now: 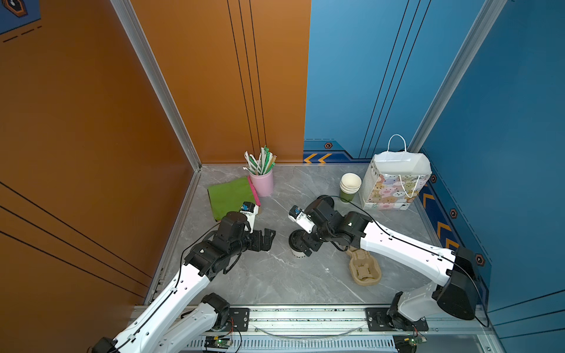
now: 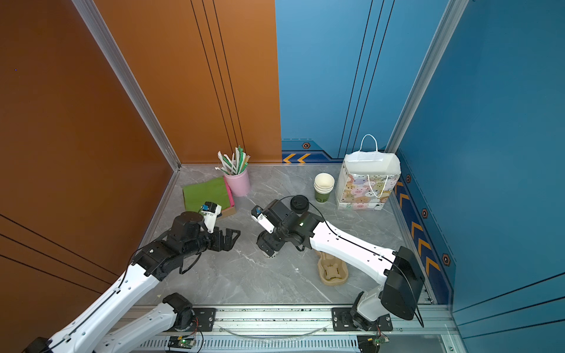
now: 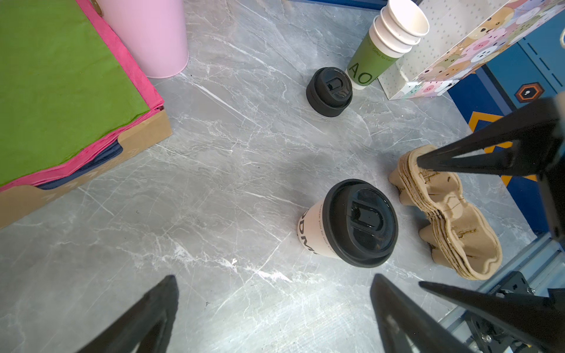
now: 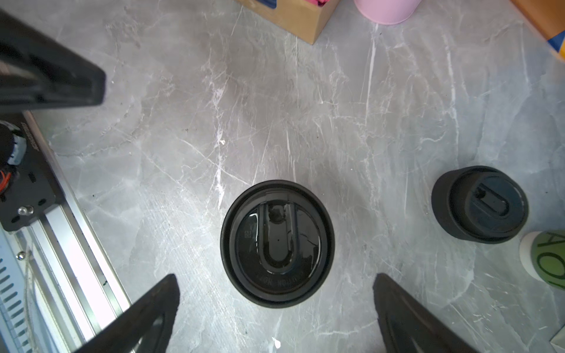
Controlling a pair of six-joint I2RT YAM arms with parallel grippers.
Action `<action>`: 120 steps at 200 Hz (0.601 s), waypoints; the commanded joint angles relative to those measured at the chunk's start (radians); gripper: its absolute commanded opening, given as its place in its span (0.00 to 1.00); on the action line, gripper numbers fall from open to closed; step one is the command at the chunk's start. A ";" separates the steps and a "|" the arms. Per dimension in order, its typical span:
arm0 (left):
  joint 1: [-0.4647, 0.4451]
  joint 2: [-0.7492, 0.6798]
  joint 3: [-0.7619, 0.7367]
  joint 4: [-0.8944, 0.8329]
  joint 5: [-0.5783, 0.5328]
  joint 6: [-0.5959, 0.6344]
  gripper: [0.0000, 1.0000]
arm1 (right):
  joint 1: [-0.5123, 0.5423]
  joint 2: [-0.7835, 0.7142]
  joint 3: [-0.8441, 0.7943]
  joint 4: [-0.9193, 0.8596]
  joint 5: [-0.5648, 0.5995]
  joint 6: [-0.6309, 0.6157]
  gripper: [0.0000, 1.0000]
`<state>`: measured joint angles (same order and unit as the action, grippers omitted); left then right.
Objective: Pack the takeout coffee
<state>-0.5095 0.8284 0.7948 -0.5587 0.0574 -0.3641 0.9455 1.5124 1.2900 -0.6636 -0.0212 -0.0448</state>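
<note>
Pickup stage: coffee cup [image 3: 348, 223] is hovered over by right gripper [image 4: 275, 276], fingers apart, left gripper [image 1: 268, 241] likewise spread; lowering and clamping is needed.

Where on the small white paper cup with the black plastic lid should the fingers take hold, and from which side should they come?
Grip the small white paper cup by its wall just under the black plastic lid, coming straight down from above. It stands upright, the wider lid rim should stop slipping, and the open right gripper hangs right over it.
</note>
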 commanded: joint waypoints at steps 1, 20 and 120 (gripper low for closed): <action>0.010 -0.012 -0.020 -0.012 0.017 -0.011 0.98 | 0.012 0.035 0.038 -0.049 0.047 -0.032 0.97; 0.011 -0.020 -0.025 -0.012 0.017 -0.015 0.98 | 0.015 0.066 0.045 -0.051 0.062 -0.036 0.94; 0.018 -0.029 -0.039 -0.012 0.020 -0.022 0.98 | 0.003 0.132 0.062 -0.051 0.048 -0.038 0.85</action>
<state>-0.5022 0.8097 0.7719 -0.5617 0.0616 -0.3748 0.9554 1.6245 1.3216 -0.6819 0.0307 -0.0753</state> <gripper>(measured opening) 0.981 0.856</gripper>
